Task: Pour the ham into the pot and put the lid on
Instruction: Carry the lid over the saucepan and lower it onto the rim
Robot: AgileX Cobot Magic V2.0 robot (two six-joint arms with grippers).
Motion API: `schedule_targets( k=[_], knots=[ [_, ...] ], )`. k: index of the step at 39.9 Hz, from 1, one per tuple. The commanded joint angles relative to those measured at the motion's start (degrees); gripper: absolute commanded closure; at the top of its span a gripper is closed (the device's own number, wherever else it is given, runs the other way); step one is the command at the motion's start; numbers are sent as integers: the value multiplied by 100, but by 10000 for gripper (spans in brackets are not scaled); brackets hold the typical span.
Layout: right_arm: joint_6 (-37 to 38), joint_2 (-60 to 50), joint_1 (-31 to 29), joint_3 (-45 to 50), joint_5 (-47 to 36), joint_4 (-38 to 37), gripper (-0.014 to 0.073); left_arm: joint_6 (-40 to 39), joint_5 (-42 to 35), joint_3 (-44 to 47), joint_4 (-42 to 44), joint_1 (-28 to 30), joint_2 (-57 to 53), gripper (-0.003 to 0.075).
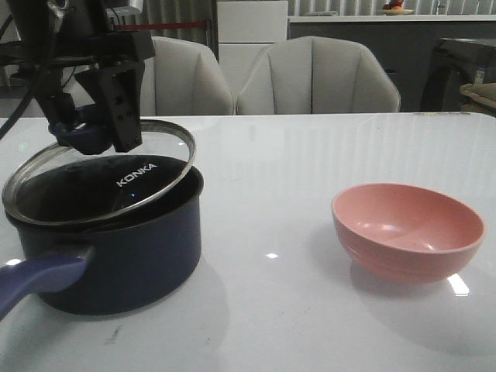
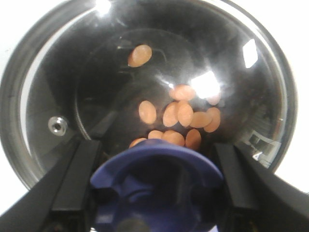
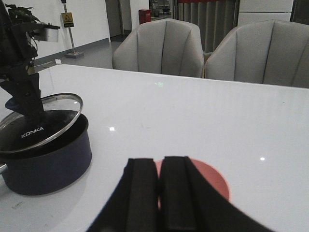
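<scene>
The navy pot [image 1: 139,248] stands at the table's left, its purple-blue handle [image 1: 39,279] pointing to the front left. The glass lid [image 1: 147,174] with "KONKA" lettering is tilted over the pot, its near-left rim low and its far-right rim raised. My left gripper [image 1: 97,136] is shut on the lid's purple-blue knob [image 2: 157,164]. Through the glass [image 2: 58,87] several orange ham pieces [image 2: 186,116] lie on the pot's black bottom. My right gripper [image 3: 159,193] is shut and empty, in front of the pink bowl [image 3: 212,179].
The pink bowl [image 1: 407,229] stands empty at the table's right. Two grey chairs [image 1: 318,77] stand behind the table's far edge. The pot and lid also show in the right wrist view [image 3: 48,159].
</scene>
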Motion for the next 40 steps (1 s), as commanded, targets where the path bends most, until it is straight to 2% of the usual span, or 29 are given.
schedule_targets(
  k=[1,12,19,27,31,37,40],
  knots=[
    [-55,46,4,-145,-382,52,435,-5,287,-210,-59,-48,-286,490],
    [-55,46,4,-145,-382,52,435,-5,287,-210,-56,-48,-286,486],
    [-55,46,4,-145,-382,52,435,-5,287,-210,-64,-48,-184,424],
    [-55,46,4,-145,-382,52,435,-5,287,-210,-232,-48,12,415],
    [-55,46,4,-145,-382,52,435,-5,287,-210,-232,-48,33,364],
    [-55,46,4,-145,-382,52,435,-5,287,-210,-208,-48,33,248],
    [-55,46,4,-145,-382,52,435,-5,287,-210,-197,-48,33,232]
  ],
)
